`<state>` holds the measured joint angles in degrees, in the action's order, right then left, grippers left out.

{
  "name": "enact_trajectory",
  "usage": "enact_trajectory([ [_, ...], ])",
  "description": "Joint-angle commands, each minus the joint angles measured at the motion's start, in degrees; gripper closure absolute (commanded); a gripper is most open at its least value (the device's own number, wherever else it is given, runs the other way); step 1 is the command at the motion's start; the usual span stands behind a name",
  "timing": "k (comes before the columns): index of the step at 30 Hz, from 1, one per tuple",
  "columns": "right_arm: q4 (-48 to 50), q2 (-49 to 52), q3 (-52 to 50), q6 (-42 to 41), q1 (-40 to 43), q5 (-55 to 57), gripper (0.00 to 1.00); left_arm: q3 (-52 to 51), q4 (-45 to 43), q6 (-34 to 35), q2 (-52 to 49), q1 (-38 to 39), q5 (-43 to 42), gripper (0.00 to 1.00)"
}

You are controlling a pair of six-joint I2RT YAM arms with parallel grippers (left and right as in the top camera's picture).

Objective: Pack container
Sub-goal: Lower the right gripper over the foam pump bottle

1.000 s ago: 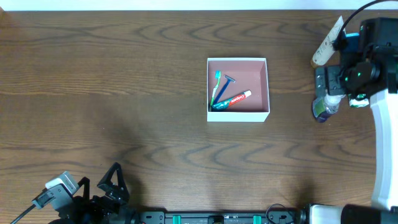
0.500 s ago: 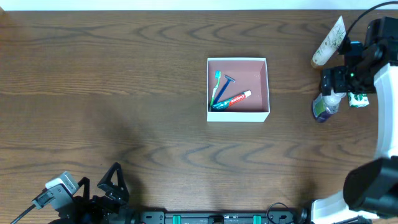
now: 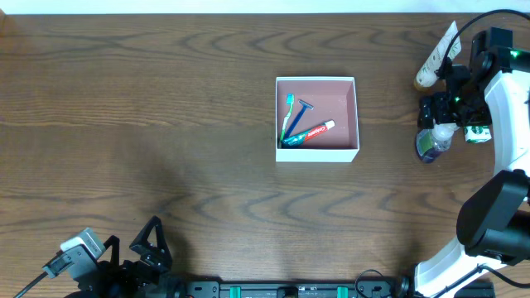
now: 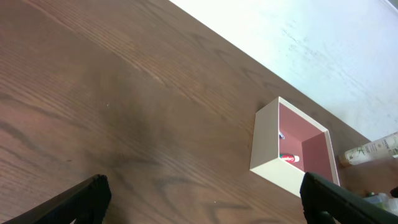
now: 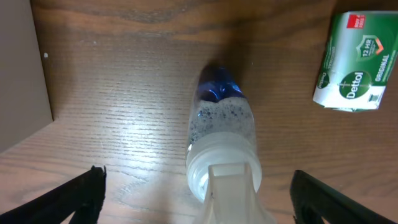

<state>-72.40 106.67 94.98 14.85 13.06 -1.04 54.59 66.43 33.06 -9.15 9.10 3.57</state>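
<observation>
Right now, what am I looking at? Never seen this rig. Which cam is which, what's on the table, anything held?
These are two robot arms at a wooden table. The overhead view looks straight down: the left arm sits at the bottom left, and the right arm reaches in at the right edge. The other two views come from a camera on each wrist, so the dark tips in their lower corners are that arm's own jaws.

In the middle is the white container, with a toothbrush, a razor and a toothpaste tube inside. By the right arm are a clear bottle, a green soap box and a pale tube.

Both pairs of jaws are open. The right ones straddle the bottle without touching it. Nothing is held.
</observation>
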Motion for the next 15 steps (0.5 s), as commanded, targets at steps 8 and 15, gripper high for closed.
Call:
enact_trajectory([
  [8,-1.77,0.15,0.98,0.44,0.92,1.05,0.24,0.00,-0.04,0.26,0.20,-0.20,0.04,0.02],
  [15,-1.90,0.15,0.98,0.42,0.98,1.25,0.43,0.00,-0.04,0.26,0.20,-0.20,0.04,0.02],
])
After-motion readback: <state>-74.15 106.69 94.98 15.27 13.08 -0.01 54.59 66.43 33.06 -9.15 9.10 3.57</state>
